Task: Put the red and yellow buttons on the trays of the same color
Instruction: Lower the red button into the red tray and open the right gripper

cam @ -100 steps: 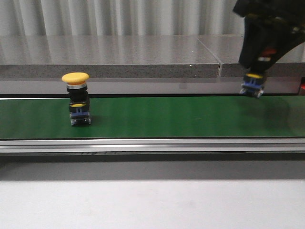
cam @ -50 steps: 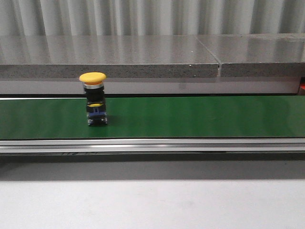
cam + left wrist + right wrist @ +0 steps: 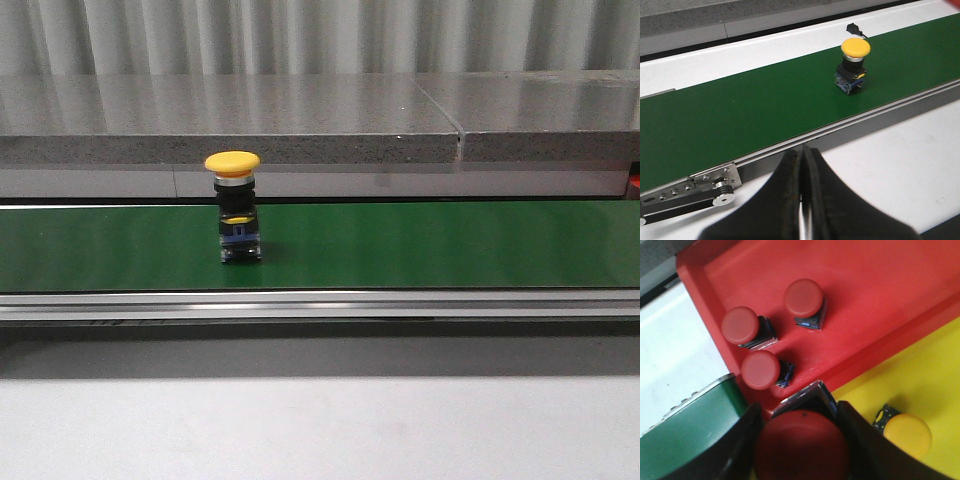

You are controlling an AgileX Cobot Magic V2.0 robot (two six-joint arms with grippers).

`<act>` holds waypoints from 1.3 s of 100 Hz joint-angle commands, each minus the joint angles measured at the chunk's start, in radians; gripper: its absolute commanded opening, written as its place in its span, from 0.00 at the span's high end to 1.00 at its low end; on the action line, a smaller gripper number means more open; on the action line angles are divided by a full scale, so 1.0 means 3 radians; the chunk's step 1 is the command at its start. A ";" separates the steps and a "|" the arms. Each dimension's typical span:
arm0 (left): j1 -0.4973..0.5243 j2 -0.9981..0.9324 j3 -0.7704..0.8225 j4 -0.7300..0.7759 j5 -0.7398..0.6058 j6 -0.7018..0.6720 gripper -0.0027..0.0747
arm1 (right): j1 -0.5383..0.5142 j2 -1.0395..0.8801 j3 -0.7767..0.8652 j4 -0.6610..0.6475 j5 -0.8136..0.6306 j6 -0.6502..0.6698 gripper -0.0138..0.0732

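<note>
my right hand is clamped on a red button above the red tray; i should release it at 12 o'clock, clear of the three there; left hand together

Matt green belt edged by brushed metal rail; behind belt, polished speckled stone ledge. Glossy plastic red tray, smooth yellow cap.

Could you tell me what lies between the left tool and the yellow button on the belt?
In the left wrist view, only white tabletop, the conveyor's metal rail and bare green belt separate the left tool from the yellow button.
</note>
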 commanded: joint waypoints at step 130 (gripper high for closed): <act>-0.0027 0.0011 -0.0091 -0.0063 -0.0239 0.0000 0.99 | -0.0048 0.0922 -0.0105 0.0267 -0.1064 0.0012 0.21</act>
